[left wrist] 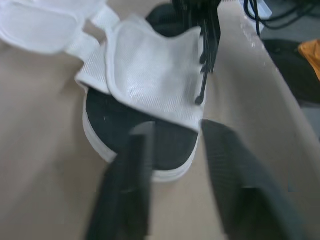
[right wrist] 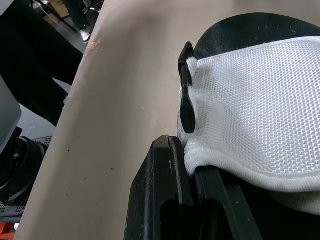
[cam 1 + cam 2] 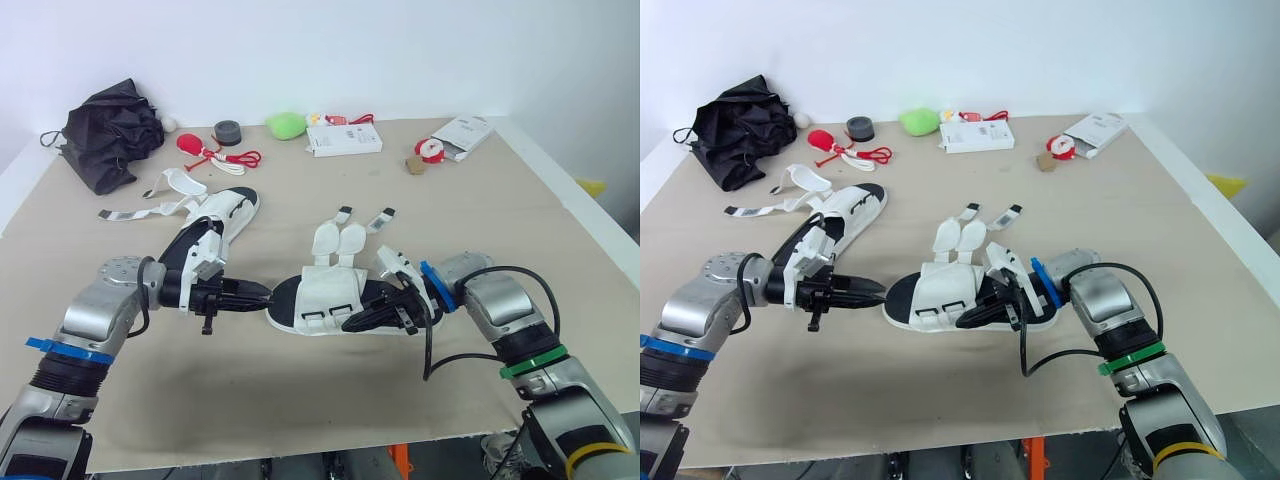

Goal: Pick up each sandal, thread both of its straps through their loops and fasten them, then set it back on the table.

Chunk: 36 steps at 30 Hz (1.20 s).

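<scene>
- A beige surface (image 3: pixel 300 410) carries two white-and-black sandals, and both have their straps undone.
- The near sandal (image 3: pixel 330 292) lies flat in the middle, between the two arms. Its two straps (image 3: pixel 340 240) are splayed open on the side away from the robot.
- The far sandal (image 3: pixel 225 215) lies well apart, further back on the robot's left, with its long straps trailing loose.
- The right gripper (image 3: pixel 357 322) is at the near sandal's front side. Its jaws look pressed together, pinching the lower edge of the white mesh upper.
- Black loops (image 2: pixel 186 100) stand at that mesh edge, just beside the right gripper's grip.
- The left gripper (image 3: pixel 262 294) is level with the sole and points at the sandal's rounded end. Its jaws are spread and just short of touching.
- The step in hand appears to be picking up the near sandal; no strap is threaded yet.
- To do it well, the left jaws should likely slide around the sole's end and close on its firm rim, not on soft mesh.
- Both arms would best rise together so the sandal stays level.
- The loops should be kept uncovered and facing the straps, since a grip that hides them would block the threading.
</scene>
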Each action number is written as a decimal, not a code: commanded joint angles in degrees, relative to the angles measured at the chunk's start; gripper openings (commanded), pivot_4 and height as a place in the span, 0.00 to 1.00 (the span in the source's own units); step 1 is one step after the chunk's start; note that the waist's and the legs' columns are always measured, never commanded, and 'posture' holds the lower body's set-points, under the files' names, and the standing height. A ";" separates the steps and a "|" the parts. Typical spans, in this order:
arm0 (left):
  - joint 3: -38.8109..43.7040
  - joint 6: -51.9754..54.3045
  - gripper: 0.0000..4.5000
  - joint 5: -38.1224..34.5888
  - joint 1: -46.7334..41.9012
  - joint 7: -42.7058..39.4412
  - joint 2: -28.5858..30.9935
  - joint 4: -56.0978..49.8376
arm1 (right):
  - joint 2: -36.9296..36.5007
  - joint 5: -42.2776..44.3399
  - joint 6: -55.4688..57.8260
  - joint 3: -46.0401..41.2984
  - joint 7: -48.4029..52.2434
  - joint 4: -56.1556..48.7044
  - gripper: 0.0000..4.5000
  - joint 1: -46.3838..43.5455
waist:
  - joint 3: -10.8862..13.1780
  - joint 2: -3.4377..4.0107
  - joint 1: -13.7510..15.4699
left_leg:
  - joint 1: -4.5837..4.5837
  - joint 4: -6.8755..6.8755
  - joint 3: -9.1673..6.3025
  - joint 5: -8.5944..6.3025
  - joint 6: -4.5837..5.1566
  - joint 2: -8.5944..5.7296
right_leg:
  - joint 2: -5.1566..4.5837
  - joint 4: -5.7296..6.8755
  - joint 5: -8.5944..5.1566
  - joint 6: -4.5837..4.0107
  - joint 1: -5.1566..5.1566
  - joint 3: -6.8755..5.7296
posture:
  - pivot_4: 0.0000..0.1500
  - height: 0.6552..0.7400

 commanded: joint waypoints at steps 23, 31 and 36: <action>-3.22 -6.72 0.01 8.69 -2.38 3.20 -5.40 1.82 | -1.39 -4.56 -12.82 6.62 3.76 11.18 0.00 -6.38 | -0.01 -0.01 -0.02 | -0.03 0.15 0.12 0.07 0.00 0.07 | 0.24 0.15 0.20 -0.09 -0.13 0.13 | 1.00 1.00; -2.58 -8.02 0.01 9.26 -1.57 6.01 -5.75 3.01 | -0.30 -4.14 -16.10 7.72 3.76 17.42 0.00 -8.38 | -0.03 -0.04 0.06 | 0.06 0.16 0.16 0.19 -0.01 0.08 | 0.20 0.15 0.34 -0.05 -0.05 0.19 | 1.00 1.00; -3.30 -9.85 0.01 10.93 -1.66 8.14 -6.81 4.96 | 0.65 -3.71 -15.37 6.65 3.76 17.79 0.00 -8.18 | -0.04 -0.05 0.06 | 0.11 0.17 0.20 0.31 -0.06 0.12 | 0.13 0.15 0.49 -0.11 -0.04 0.21 | 1.00 1.00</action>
